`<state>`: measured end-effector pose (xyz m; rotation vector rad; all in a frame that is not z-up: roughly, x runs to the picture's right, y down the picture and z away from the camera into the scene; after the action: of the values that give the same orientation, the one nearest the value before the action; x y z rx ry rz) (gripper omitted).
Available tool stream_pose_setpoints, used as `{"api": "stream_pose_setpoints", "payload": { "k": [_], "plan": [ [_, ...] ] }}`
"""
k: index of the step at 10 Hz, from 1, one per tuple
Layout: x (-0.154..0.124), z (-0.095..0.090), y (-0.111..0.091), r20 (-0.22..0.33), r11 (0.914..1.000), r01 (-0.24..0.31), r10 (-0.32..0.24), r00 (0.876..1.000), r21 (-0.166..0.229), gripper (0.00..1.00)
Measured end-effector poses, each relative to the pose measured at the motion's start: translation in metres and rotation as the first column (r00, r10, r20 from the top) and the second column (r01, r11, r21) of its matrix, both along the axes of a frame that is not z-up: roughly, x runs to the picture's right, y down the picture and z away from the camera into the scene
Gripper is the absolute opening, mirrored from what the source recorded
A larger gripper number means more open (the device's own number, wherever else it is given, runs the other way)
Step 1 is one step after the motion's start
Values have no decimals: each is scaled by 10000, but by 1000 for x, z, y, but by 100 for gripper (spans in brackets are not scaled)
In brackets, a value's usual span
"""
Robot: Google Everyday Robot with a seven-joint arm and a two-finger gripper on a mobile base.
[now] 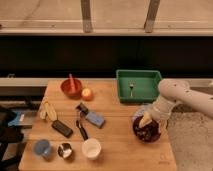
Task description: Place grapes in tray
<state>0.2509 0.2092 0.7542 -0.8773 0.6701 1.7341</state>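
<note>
At the near right corner of the table, the grapes lie in a round purple bowl, a dark red-purple heap below its rim. The gripper hangs right over that bowl, on an arm reaching in from the right. Its jaws stand wide apart, and nothing looks lifted clear of the bowl.

I judge the bunch to be light, soft and easily bruised. The skins are probably smooth enough to slip, and single grapes could tear off the stem under a hard squeeze. The best hold is likely across the thick middle of the cluster from above, closing gently. The stem might be better, but it cannot be made out. The bowl wall leaves little room beside the fruit, so a jaw could catch the rim and drag or tip the light bowl.

The gripper covers the far part of the bowl, hiding that side of the bunch and any contact between jaws and grapes. Farther back and slightly left, the green tray sits at the far right edge of the table. A small pale thing lies inside it, too small to identify.
</note>
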Motion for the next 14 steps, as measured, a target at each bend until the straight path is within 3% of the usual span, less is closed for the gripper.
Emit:
{"api": "stream_pose_setpoints", "payload": {
  "k": [4,10,12,14],
  "plan": [
    [-14,0,7,50,9998,181,-180,9998,-104,66],
    [-17,29,13,-23,9990,128,-129,9999,-425,66],
    [-15,40,14,-52,9989,97,-99,9999,-463,56],
    [-14,45,14,-48,9991,165,-167,9998,-379,35]
  ]
}}
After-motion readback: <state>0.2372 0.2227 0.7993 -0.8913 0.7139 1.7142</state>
